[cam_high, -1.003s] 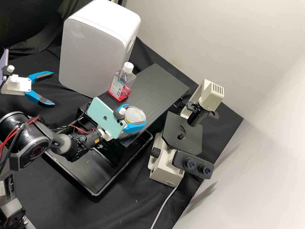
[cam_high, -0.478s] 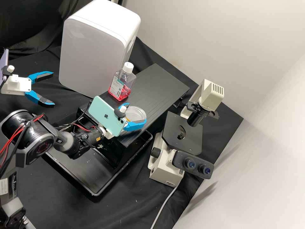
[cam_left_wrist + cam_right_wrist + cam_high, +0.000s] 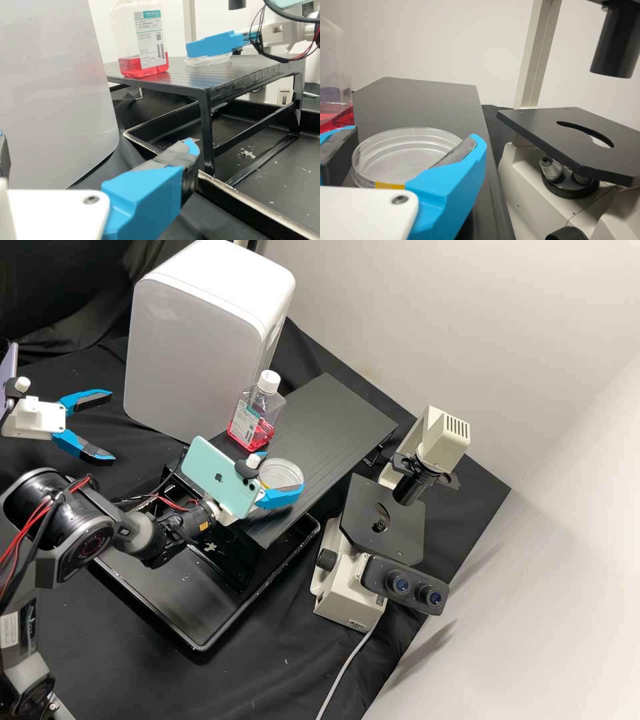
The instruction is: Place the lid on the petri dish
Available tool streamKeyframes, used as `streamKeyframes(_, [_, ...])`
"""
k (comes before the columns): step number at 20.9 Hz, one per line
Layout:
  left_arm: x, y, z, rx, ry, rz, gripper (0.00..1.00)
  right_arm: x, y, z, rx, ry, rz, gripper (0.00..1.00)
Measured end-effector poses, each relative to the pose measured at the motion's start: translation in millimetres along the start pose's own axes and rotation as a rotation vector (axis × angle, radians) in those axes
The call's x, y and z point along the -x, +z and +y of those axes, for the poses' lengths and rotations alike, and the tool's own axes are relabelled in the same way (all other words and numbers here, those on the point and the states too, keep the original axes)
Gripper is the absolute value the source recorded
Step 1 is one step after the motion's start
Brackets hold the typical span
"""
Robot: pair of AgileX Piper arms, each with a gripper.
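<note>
A clear round petri dish (image 3: 281, 472) sits at the near corner of the raised black platform (image 3: 333, 417). My right gripper (image 3: 275, 477) is shut on it, one blue finger on each side. In the right wrist view the dish (image 3: 400, 156) has a yellow mark on its rim, and one pad (image 3: 452, 152) presses that rim. I cannot tell the lid from the base. From the left wrist view the dish (image 3: 209, 59) lies low on the platform under a blue finger (image 3: 215, 44). My left gripper (image 3: 111, 426) hangs open at the far left, holding nothing.
A bottle of red liquid (image 3: 253, 415) stands on the platform behind the dish. A big white box (image 3: 200, 327) is at the back left. A microscope (image 3: 393, 527) stands to the right. A black tray (image 3: 193, 620) lies under the platform.
My right gripper has drawn back and to the left along the platform with the dish between its fingers. The left arm has kept still.
</note>
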Motion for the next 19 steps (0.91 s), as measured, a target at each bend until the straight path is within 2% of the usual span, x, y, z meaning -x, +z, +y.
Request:
streamKeyframes(7, [0.0, -1.1, 0.2, 0.005, 0.002, 0.012, 1.00, 0.0, 0.8, 1.2, 0.012, 0.002, -0.003, 0.00])
streamKeyframes(13, [0.0, -1.5, 0.3, 0.007, 0.003, 0.017, 1.00, -3.4, 4.8, 6.5, 0.011, 0.014, -0.021, 0.00])
streamKeyframes(19, [0.0, -1.5, 0.3, 0.007, 0.003, 0.017, 1.00, -4.5, 4.1, 6.9, 0.010, 0.012, -0.022, 0.00])
